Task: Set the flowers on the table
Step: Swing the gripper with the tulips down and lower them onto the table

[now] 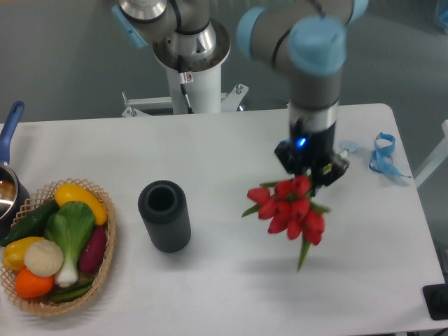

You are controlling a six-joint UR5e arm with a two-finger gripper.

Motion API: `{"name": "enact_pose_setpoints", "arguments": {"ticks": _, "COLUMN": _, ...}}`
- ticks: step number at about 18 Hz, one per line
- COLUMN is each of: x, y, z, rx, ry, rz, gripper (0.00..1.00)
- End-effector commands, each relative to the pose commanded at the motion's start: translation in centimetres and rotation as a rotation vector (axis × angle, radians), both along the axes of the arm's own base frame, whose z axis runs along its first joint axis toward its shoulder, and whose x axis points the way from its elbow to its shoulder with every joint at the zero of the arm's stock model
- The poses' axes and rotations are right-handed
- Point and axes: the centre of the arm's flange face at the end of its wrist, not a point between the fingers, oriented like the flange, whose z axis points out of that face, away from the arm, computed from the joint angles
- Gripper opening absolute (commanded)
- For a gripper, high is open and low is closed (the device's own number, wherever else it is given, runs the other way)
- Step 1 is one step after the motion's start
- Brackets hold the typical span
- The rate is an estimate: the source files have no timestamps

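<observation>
1. The pincer point(309, 170) hangs over the right half of the worktop point(231, 147), pointing down, with a blue light glowing on its body.
2. It is closed on the flowers point(290, 213), gripping the bunch by the stems, whose ends stick out behind the pincer.
3. The red tulip heads spread out below and in front of the pincer, tilted toward the camera, with green leaves poking out on the left and one long leaf trailing down toward the front edge.
4. A soft shadow lies on the worktop under the bunch; the flowers are held clear of the surface.
5. A dark ribbed vase point(164, 215) stands upright near the middle of the worktop, well apart from the flowers, its mouth open.
6. A wicker basket point(105, 262) at the front left holds vegetables, among them a yellow pepper, a bok choy and an orange.
7. A pot with a blue handle point(10, 126) is partly visible at the left edge, just beside the basket.
8. Blue ribbon scraps point(383, 154) lie near the back right corner, apart from the flowers.
</observation>
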Motion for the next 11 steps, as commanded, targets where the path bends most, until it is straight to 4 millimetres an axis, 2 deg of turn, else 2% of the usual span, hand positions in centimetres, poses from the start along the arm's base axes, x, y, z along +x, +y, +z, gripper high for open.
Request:
{"name": "enact_pose_setpoints", "arguments": {"ticks": 2, "x": -0.6, "y": 0.8, "z": -3.5, "rx": -0.066, "ry": -0.015, "rz": -0.005, "gripper": 0.28}}
{"name": "enact_pose_setpoints", "arguments": {"ticks": 7, "x": -3.5, "y": 2.9, "z": -8.4, "rx": -0.107, "ry": -0.049, "rz": -0.011, "gripper": 0.28}}
{"name": "enact_pose_setpoints", "arguments": {"ticks": 10, "x": -3.8, "y": 3.4, "z": -8.9, "rx": -0.105, "ry": -0.055, "rz": -0.017, "gripper": 0.29}}
{"name": "enact_pose_setpoints", "arguments": {"ticks": 11, "x": -3.9, "y": 3.5, "z": -9.4, "rx": -0.11, "ry": -0.059, "rz": -0.02, "gripper": 0.34}}
